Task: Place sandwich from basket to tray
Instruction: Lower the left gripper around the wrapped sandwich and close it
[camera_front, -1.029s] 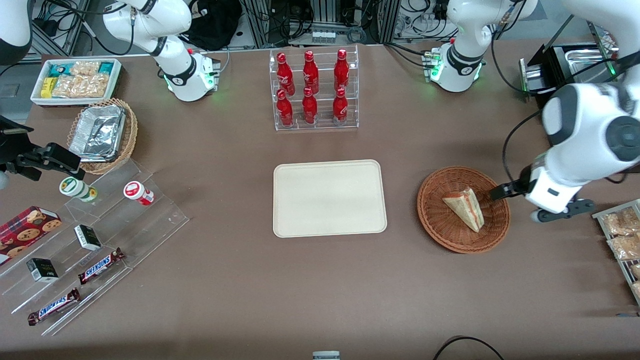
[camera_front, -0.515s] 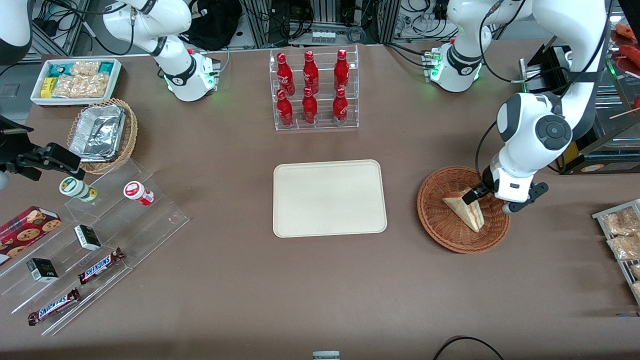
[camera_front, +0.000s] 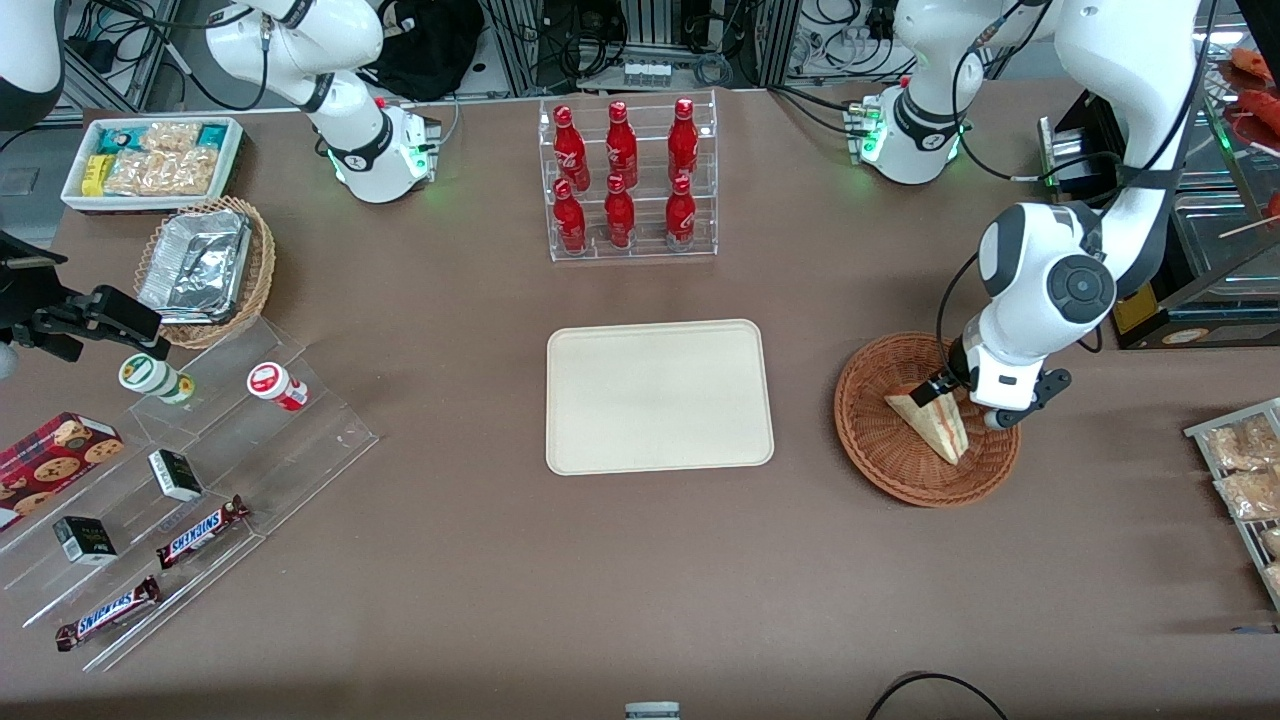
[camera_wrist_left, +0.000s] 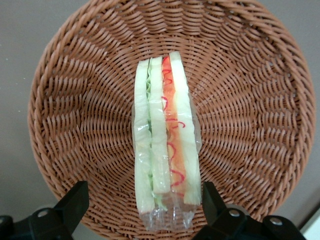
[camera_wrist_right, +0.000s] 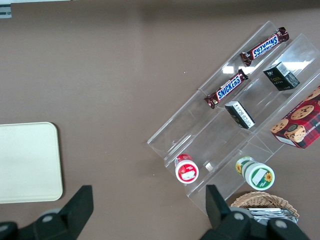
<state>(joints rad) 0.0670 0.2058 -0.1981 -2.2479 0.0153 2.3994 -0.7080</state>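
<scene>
The sandwich (camera_front: 932, 417) is a wrapped cream wedge with an orange-red and green filling, lying in the reddish-brown wicker basket (camera_front: 872, 440) toward the working arm's end of the table. In the left wrist view the sandwich (camera_wrist_left: 164, 145) lies between my open fingers (camera_wrist_left: 75, 202), one on each side of its wide end, apart from it. My gripper (camera_front: 938, 392) hovers low over the basket, above the sandwich's wide end. The cream tray (camera_front: 658, 396) sits empty at the table's middle, beside the basket.
A clear rack of red bottles (camera_front: 626, 178) stands farther from the front camera than the tray. A rack of snack packets (camera_front: 1240, 480) lies at the working arm's end. A tan basket with foil containers (camera_front: 205, 268) and clear steps with candy bars (camera_front: 200, 530) lie toward the parked arm's end.
My gripper has swung from outside the basket's rim to over the sandwich's wide end. The sandwich, basket and tray have not moved.
</scene>
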